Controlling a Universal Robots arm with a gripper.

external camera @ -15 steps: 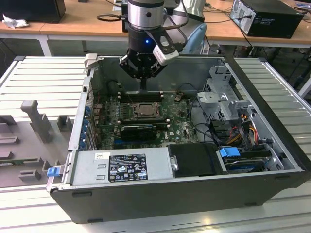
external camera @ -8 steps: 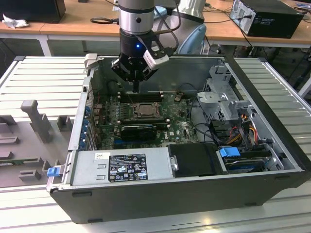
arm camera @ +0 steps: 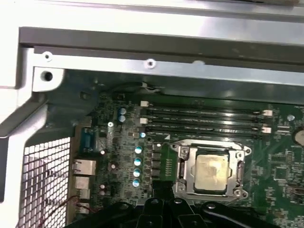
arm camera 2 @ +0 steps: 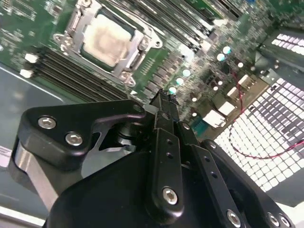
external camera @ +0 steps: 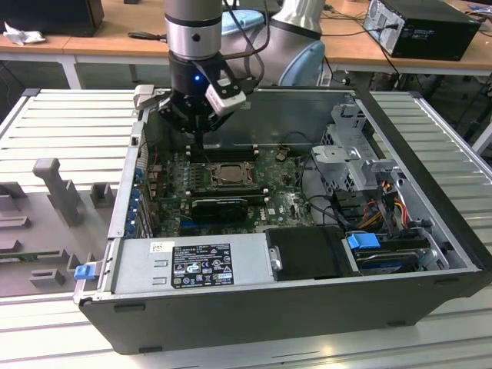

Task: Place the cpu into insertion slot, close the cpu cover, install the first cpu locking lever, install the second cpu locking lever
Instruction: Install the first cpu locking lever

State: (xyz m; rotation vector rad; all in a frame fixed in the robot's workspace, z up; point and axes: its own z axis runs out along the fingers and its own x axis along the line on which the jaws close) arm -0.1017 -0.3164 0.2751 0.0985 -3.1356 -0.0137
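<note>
Slatted metal tabletop (external camera: 54,115) carries an open computer case (external camera: 307,307). Inside it, the cpu (arm camera: 211,172) lies flat in the insertion slot (arm camera: 211,192), with the cpu cover (arm camera: 184,167) down around it (its pale face shows through the window). The gripper (arm camera 2: 163,99), jaws together and empty, hovers above the memory slots (arm camera: 204,114) just beside the socket.

Silver-grey arm (external camera: 192,27), black screw-studded hand (arm camera 2: 164,99)

Ribbed metal bench (external camera: 77,115); open computer case (external camera: 292,307) set on top, grey fixture blocks (external camera: 50,181) toward exterior view's left.
</note>
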